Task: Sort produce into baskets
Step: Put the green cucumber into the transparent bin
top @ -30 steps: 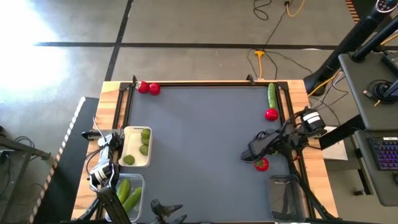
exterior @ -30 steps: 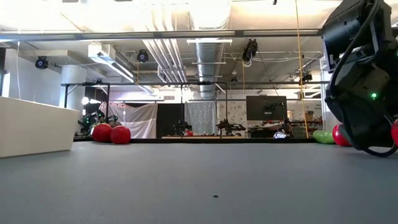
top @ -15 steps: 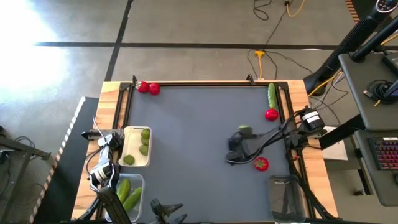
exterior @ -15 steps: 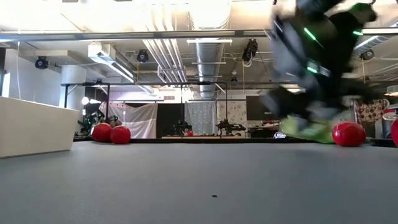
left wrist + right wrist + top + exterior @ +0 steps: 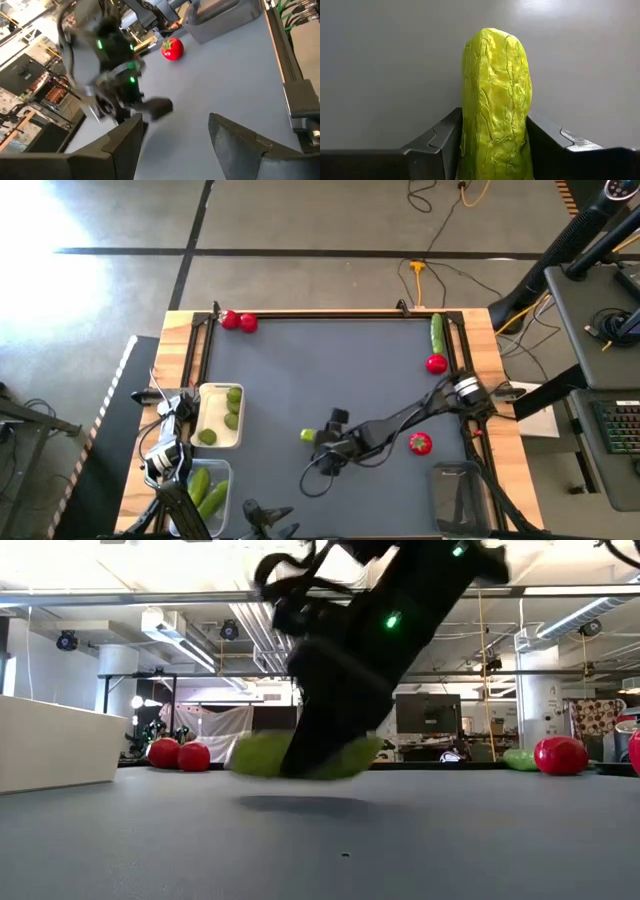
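Note:
My right gripper (image 5: 322, 442) is over the middle of the mat, shut on a long green cucumber-like piece (image 5: 495, 100), which the low view shows as a green blur (image 5: 255, 755) just above the mat. My left gripper (image 5: 175, 132) stands open and empty at the table's left edge, beside the white tray (image 5: 203, 396) that holds four limes. Two red pieces (image 5: 239, 321) lie at the far left. Another red piece (image 5: 436, 364) and a cucumber (image 5: 437, 332) lie at the far right. One more red piece (image 5: 420, 443) lies right of my right gripper. My right gripper pinches the cucumber-like piece by its two long sides (image 5: 470, 135) between its two fingers (image 5: 437, 145). The piece runs across the fingers, and an end (image 5: 308, 435) sticks out on each side. It hangs clear of the mat, above its shadow (image 5: 300, 803).
A clear tub (image 5: 222, 470) with green cucumbers stands at the near left, below the white tray. Another clear tub (image 5: 455, 492) stands at the near right. A wooden rim (image 5: 330, 312) frames the dark mat.
My right gripper has swept from the table's right side, beside the red piece, toward the left and near side to the mat's middle. Its wrist has rolled, and the green piece goes with it, clear of the mat. The red piece stays where it was.

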{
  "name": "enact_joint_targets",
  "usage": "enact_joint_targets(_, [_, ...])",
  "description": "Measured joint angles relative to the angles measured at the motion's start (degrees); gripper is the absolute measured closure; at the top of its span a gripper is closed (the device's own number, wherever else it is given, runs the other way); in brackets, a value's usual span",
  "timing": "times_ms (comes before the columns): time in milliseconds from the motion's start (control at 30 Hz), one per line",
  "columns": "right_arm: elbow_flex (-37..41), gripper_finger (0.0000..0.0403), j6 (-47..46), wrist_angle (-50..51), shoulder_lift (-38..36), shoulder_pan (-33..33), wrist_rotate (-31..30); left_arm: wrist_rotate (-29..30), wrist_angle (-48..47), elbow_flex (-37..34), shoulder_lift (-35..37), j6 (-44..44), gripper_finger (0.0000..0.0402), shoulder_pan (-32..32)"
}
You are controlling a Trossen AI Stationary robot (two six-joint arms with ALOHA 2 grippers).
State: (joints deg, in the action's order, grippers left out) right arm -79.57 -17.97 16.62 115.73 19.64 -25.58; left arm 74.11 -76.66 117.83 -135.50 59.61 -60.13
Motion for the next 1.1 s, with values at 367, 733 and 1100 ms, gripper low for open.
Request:
enact_joint_targets(367, [-12.3, 0.0186, 6.1, 0.4, 9.7, 0.8, 8.0, -2.5, 7.0, -1.5, 0.0, 3.8, 0.0192, 0.2])
enact_joint_targets(733, [-13.0, 0.0110, 6.9, 12.7, 4.8, 6.3, 7.3, -4.2, 10.2, -1.5, 0.0, 5.7, 0.0191, 0.8])
enact_joint_targets(1100, [-12.5, 0.0114, -2.4, 22.5, 1.4, 18.0, -14.0, -10.4, 8.3, -1.7, 0.0, 6.6, 0.0129, 9.1])
